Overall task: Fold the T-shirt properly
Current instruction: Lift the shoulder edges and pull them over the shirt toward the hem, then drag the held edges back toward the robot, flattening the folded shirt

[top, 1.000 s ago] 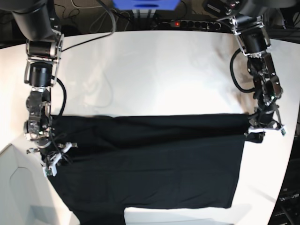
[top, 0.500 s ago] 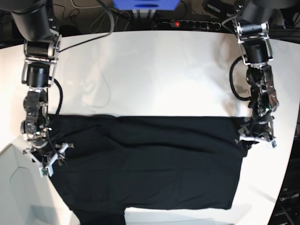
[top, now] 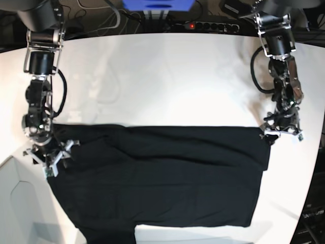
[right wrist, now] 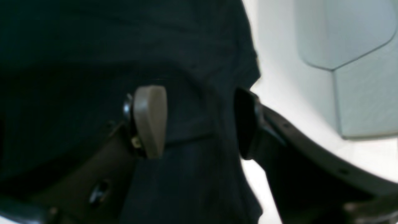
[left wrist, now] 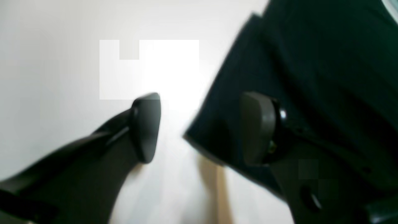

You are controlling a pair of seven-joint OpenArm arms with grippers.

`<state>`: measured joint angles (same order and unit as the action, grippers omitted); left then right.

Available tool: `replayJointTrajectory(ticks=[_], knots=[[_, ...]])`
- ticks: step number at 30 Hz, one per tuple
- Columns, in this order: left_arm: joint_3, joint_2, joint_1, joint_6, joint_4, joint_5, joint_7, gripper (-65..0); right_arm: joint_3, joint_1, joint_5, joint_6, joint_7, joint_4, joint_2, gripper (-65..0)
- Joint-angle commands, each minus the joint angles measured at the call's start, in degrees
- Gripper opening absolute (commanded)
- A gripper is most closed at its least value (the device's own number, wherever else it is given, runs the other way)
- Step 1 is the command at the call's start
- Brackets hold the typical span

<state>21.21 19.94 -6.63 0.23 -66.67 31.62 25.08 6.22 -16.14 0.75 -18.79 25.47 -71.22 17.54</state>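
Both grippers have let go since a second ago. Base view: the T-shirt [top: 157,178] lies flat on the white table [top: 167,76]. Left wrist view: left gripper [left wrist: 199,127] released, shirt corner below its jaws. Right wrist view: right gripper [right wrist: 199,121] released over the fabric.

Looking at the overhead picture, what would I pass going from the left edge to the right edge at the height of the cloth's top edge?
Right gripper → black T-shirt on the white table → left gripper.
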Motion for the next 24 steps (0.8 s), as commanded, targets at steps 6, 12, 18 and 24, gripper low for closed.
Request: replayJointTrajectory(ticks=[6,12,18,24], knots=[[0.2,-0.8,-1.5,-0.5,3.6,0.0,-1.7,-26.1,1.0,2.5,-0.4,0.5,-1.8,-3.4,1.1,-25.6],[-4.2,-0.8,-2.0,-0.5,5.1,0.0,-1.7,-26.2,9.0,3.3,-0.4,0.5,-1.5,-2.1,1.1,-25.3],[-4.5,-0.7,-2.2,-0.5,8.2,0.0,-1.7,-30.6,11.4,6.6,-0.4,0.5,-1.4,0.3,2.7,-25.3],[-4.5,-0.7,-2.2,-0.5,12.6,0.5,-1.7,-44.4,11.4,9.6,-0.5,0.5,-1.9,1.1,3.4,-25.3]])
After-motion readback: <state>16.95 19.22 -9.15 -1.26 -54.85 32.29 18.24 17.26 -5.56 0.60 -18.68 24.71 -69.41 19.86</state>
